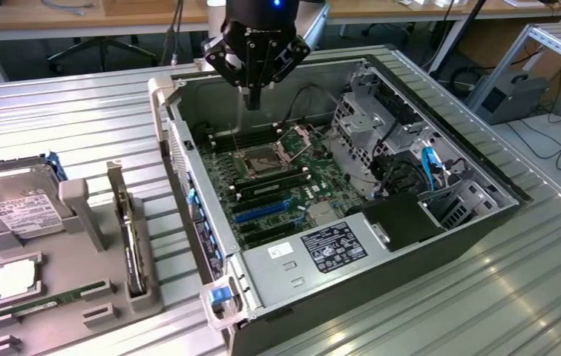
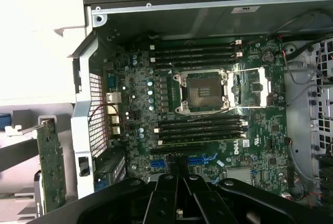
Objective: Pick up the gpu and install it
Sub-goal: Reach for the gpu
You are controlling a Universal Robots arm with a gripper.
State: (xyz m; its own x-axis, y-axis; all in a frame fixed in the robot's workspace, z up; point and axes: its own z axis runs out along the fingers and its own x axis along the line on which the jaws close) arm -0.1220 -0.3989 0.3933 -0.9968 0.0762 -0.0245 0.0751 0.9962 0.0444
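The gpu (image 1: 127, 230) stands edge-on, its lower edge hidden in the tray (image 1: 67, 263).

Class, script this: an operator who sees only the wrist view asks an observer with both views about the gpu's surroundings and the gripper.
Operator: What shares the holder with the thin, flat circuit-board gpu?
Observer: A boxy silver hard drive with a white label lies in the grey plastic tray beside it.
Operator: Where is the black gripper?
Observer: Hanging above the open metal computer case, to the exterior view's right of the tray, apart from the gpu.
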